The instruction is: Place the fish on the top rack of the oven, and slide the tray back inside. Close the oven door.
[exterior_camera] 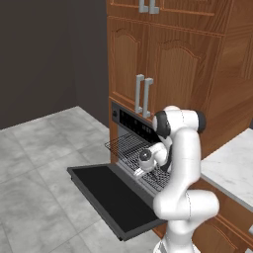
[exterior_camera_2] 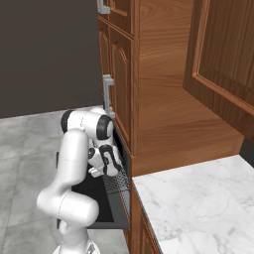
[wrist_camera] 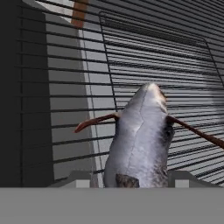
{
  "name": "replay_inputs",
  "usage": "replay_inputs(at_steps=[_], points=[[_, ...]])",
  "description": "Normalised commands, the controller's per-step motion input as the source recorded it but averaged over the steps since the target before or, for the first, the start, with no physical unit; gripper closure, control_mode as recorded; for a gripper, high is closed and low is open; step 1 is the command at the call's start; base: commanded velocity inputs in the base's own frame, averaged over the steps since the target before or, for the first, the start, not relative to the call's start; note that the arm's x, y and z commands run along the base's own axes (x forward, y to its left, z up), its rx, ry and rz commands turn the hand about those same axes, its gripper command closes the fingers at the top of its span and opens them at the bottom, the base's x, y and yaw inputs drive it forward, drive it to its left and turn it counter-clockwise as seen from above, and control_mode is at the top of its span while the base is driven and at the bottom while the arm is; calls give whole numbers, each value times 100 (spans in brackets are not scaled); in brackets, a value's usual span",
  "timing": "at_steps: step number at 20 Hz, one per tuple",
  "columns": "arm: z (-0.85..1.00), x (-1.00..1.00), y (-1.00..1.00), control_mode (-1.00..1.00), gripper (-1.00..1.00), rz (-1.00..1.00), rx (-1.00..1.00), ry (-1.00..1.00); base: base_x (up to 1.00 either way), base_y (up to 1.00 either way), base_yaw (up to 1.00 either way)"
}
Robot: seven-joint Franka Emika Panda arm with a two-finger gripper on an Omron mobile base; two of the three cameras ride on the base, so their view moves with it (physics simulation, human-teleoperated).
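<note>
Fingers [wrist_camera: 135,181] flank fish [wrist_camera: 140,135] over rack [wrist_camera: 175,57].

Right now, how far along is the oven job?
Done: oven door is down, top rack pulled out. In hand: the fish sits between the pincer tips over the rack bars; release unconfirmed. Left: slide the rack in, shut the door.

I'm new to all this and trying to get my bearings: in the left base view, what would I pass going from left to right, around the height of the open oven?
Grey tiled floor → open oven door → pulled-out top rack → white robot arm → marble counter.
</note>
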Motion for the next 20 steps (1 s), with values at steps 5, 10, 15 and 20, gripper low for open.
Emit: replay_inputs(at_steps=[5,10,15,20], points=[[-1,0,1,-100,-100,1,-2,-12,0,0,0],[-1,-52,25,-100,-100,2,-10,-11,0,0,0],[11,-32,2,-100,-100,0,-1,-1,0,0,0],[37,-27,0,-100,-100,0,0,-2,0,0,0]])
